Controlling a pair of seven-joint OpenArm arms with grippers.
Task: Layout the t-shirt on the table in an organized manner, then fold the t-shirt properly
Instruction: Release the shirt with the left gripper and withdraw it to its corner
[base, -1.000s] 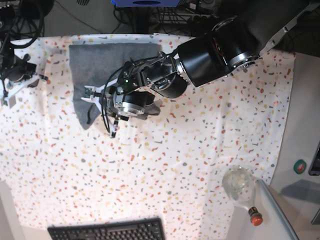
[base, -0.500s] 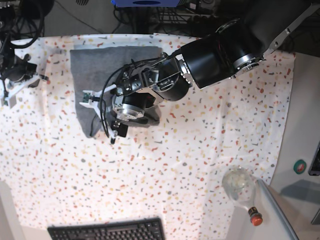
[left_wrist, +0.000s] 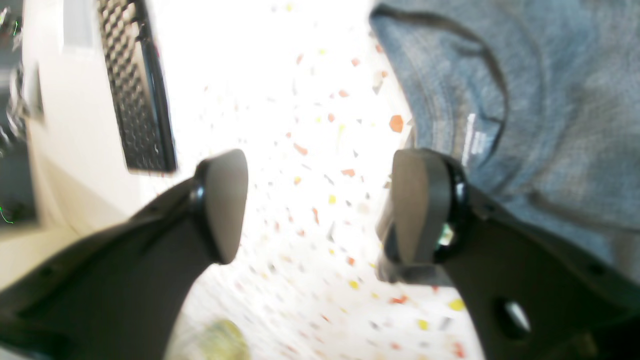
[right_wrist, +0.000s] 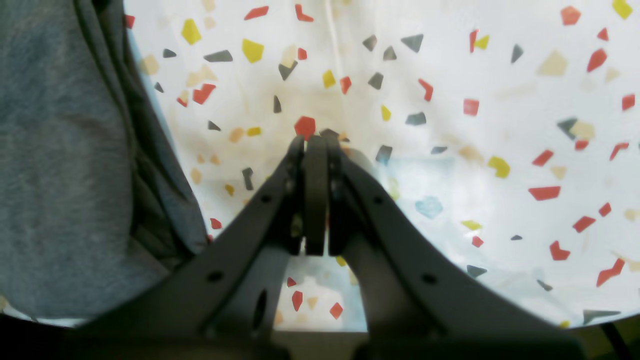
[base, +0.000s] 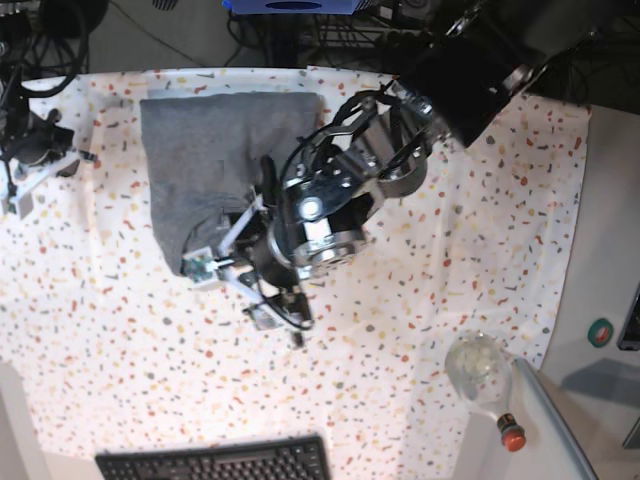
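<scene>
The grey t-shirt (base: 215, 150) lies folded at the back left of the speckled table (base: 450, 260). My left gripper (base: 280, 320) hangs just off the shirt's front edge. In the left wrist view it is open (left_wrist: 320, 200) and empty above the cloth, with the t-shirt (left_wrist: 550, 100) to its upper right, collar and inner label showing. My right gripper (base: 40, 165) is at the table's left edge, apart from the shirt. In the right wrist view it is shut (right_wrist: 315, 145) on nothing, over the table (right_wrist: 475, 75), with the t-shirt (right_wrist: 60, 150) to its left.
A black keyboard (base: 210, 462) lies at the front edge and also shows in the left wrist view (left_wrist: 135, 85). A clear bottle (base: 480, 372) with a red cap lies at the front right. A grey counter (base: 605, 230) with a few things on it borders the right side. Cables hang behind the table.
My left arm has swung round and moved toward the front, its gripper coming off the shirt. The shirt's front edge now lies lower and wider. The right arm has not moved.
</scene>
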